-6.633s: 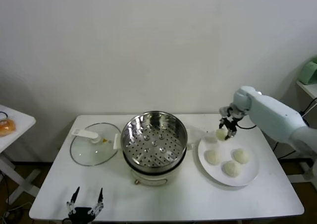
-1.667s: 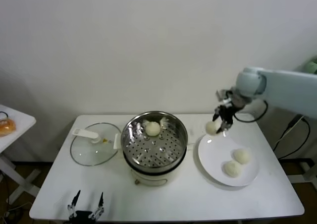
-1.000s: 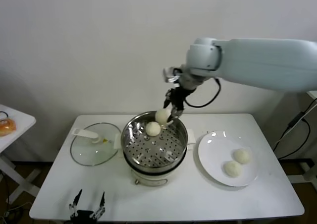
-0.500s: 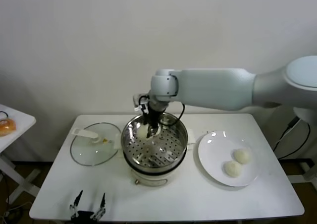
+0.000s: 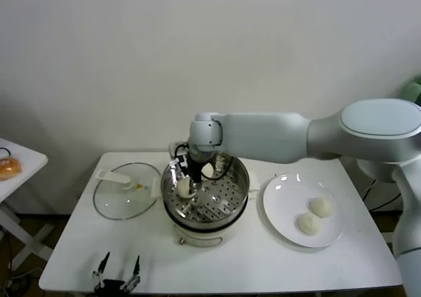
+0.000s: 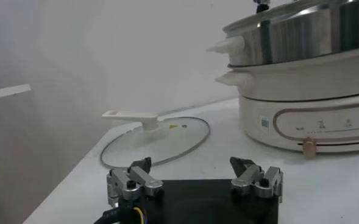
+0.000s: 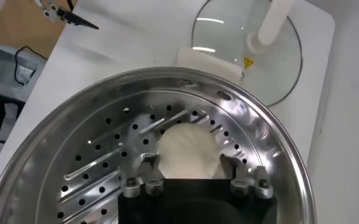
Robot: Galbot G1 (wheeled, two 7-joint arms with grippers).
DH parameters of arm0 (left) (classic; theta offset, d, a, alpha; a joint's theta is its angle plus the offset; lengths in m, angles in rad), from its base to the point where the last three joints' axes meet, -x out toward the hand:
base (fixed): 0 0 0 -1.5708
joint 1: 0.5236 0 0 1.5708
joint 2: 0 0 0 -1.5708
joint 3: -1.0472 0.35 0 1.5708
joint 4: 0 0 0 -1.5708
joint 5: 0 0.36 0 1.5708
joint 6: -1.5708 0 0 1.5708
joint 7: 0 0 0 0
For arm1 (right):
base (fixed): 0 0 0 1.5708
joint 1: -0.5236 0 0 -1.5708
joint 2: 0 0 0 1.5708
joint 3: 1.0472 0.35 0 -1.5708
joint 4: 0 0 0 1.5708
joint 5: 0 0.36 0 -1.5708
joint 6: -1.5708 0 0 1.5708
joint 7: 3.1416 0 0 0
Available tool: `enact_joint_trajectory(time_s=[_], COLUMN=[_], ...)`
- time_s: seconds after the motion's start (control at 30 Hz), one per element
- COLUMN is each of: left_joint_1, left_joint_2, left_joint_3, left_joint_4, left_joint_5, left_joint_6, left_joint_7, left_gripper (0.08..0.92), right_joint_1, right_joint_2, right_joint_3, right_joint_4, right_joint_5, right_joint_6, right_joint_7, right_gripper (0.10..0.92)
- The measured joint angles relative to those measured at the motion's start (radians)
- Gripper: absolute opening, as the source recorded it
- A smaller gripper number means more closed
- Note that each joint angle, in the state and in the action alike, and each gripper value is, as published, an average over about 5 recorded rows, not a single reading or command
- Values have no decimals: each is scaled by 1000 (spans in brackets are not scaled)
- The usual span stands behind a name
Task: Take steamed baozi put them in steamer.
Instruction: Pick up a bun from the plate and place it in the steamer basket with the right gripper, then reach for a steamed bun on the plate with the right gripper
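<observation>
The right gripper (image 5: 186, 186) reaches down into the steamer (image 5: 235, 179), its fingers (image 7: 147, 167) opening on either side of a smooth, round, off-white baozi (image 7: 188, 150) resting on the perforated steel tray. A second bun (image 5: 208, 171) lies on the tray toward the far side of the pot. Two more buns (image 5: 321, 207) sit on the round white plate (image 5: 283, 205) near the right edge of the white table (image 5: 263, 264).

The steamer is a shiny steel pot on a white electric base with side handles (image 6: 227, 46), standing mid-table; the base carries a small label and markings too small to read. A flat round glass lid (image 5: 125, 195) with a white handle lies toward the left edge, bearing a small yellow warning triangle (image 7: 247, 62).

The left gripper (image 6: 194, 180) hangs at the near edge, fingers spread and holding nothing.
</observation>
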Motion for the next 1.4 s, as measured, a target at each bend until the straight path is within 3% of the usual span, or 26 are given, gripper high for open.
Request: enact_joint_trajectory(time_s=[0.13, 0.37, 0.7, 1.0, 1.4], left_joint_1=[4, 10, 3, 2, 1], left_joint_2=[-1, -3, -11, -14, -15], left_joint_3=[0, -3, 7, 1, 0], left_joint_4=[-6, -8, 3, 2, 12], left_joint_5=[3, 8, 19, 19, 24], left_joint_6=[1, 1, 1, -1, 2], left_joint_7=[0, 1, 0, -3, -4], left_gripper=[823, 823, 823, 823, 823], right_joint_1=[5, 94, 305, 310, 14], right_joint_2=[-13, -107, -361, -610, -806], right_joint_3=[6, -25, -199, -287, -119], right_joint_4=[13, 79, 164, 249, 261], right_joint_5=[5, 32, -5, -146, -384], right_joint_6=[9, 54, 192, 251, 251], right_joint_7=[-3, -51, -206, -246, -208], right_gripper=[813, 822, 823, 823, 823])
